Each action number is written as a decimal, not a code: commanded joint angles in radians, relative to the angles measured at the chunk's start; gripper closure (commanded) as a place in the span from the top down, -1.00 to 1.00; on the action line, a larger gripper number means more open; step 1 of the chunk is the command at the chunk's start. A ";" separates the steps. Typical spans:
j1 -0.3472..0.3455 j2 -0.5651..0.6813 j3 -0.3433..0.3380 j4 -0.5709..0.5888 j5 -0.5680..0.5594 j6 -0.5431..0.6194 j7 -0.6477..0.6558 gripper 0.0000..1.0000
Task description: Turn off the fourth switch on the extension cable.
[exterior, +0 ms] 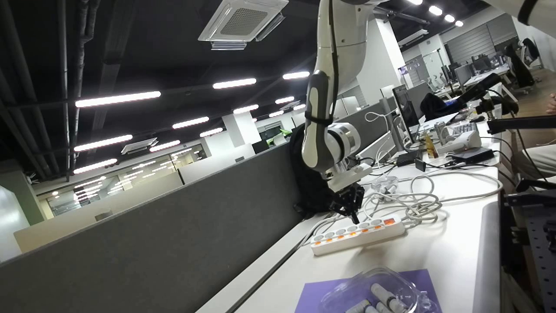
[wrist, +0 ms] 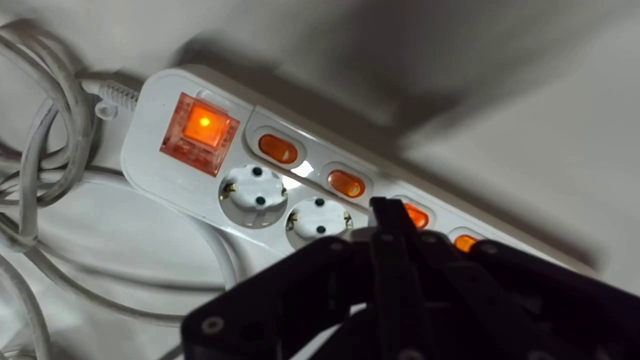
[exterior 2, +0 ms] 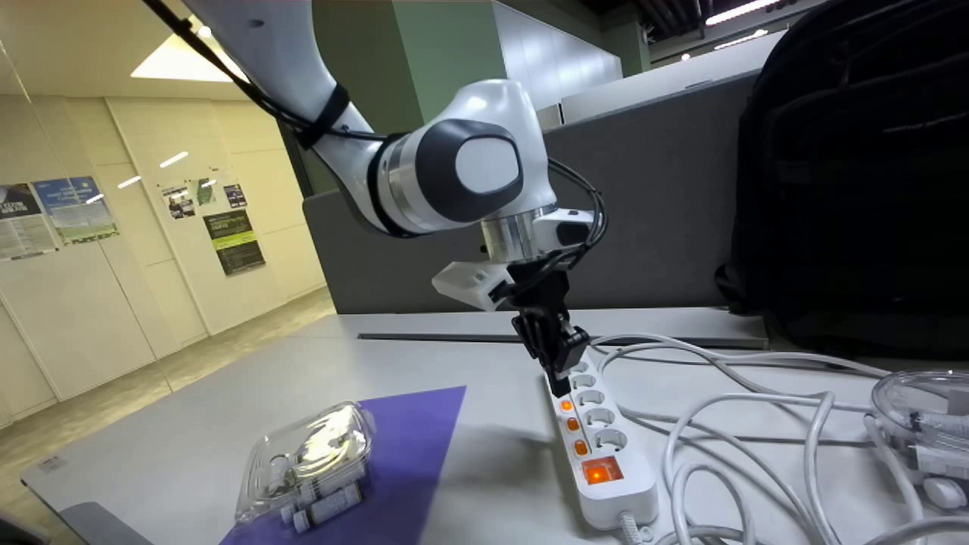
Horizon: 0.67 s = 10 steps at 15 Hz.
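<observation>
The extension cable (wrist: pixel 150 125) is a white power strip lying flat; it shows in both exterior views (exterior: pixel 360 244) (exterior 2: pixel 617 496). A large square switch (wrist: pixel 205 125) glows orange at its cord end. Small oval orange switches run along one edge: one (wrist: pixel 278 148) nearest the square, one (wrist: pixel 346 183) after it, a brighter one (wrist: pixel 417 216) partly behind my fingertips, and another (wrist: pixel 465 243) partly covered by my finger linkage. My gripper (wrist: pixel 387 202) is shut and empty, pointing down over the strip (exterior: pixel 356 219) (exterior 2: pixel 560 390). I cannot tell whether its tips touch the strip.
Tangled white cables (exterior 2: pixel 704 439) lie beside the strip. A clear container (exterior 2: pixel 923 424) stands among them. A purple sheet (exterior 2: pixel 412 446) bears a clear box (exterior 2: pixel 303 462) with small bottles. A black backpack (exterior 2: pixel 848 189) and a grey partition (exterior 2: pixel 643 227) stand behind.
</observation>
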 commanded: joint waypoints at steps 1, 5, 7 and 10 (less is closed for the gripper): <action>-0.007 0.020 0.012 0.033 0.031 0.014 0.021 -1.00; -0.008 0.044 0.020 0.059 0.056 0.012 0.022 -1.00; -0.010 0.063 0.023 0.079 0.062 0.003 0.020 -1.00; -0.011 0.090 0.024 0.107 0.072 -0.005 0.020 -1.00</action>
